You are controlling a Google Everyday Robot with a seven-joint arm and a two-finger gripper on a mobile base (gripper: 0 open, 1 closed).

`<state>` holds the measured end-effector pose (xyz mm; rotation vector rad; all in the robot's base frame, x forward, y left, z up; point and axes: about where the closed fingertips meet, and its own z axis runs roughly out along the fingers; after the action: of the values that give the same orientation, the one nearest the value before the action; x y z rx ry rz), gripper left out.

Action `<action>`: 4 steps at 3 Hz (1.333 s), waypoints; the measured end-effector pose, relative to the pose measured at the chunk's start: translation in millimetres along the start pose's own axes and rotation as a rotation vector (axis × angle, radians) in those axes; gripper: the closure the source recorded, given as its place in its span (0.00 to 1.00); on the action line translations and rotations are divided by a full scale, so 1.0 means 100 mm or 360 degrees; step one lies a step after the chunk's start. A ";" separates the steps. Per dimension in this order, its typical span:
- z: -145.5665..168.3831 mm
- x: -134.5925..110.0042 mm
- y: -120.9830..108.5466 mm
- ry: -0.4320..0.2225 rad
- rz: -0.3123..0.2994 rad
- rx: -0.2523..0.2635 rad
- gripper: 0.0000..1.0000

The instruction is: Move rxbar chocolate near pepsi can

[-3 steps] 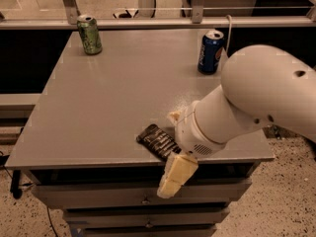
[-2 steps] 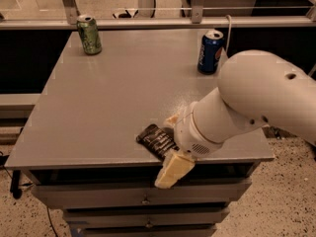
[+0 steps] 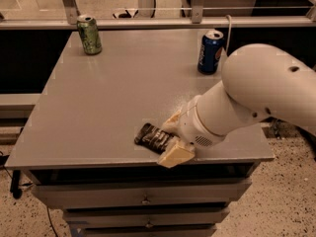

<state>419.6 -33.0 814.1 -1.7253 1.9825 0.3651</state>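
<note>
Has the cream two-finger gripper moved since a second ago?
Yes: the cream two-finger gripper closed partway; it earlier hung partly below the grey table's front edge, now overlaps it.

One high view looks down the table (image 3: 128, 83); gripper (image 3: 173, 138) at near edge.
</note>
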 end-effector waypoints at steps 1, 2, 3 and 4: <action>-0.20 -0.07 -0.15 -0.0014 0.0011 0.0012 0.88; -0.52 -0.17 -0.26 -0.0030 0.0011 0.0023 1.00; -0.75 -0.29 -0.38 -0.0057 -0.0005 0.0045 1.00; -0.94 -0.45 -0.58 -0.0124 -0.0041 0.0108 1.00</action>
<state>463.5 -51.0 924.0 -1.6675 1.8942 0.3466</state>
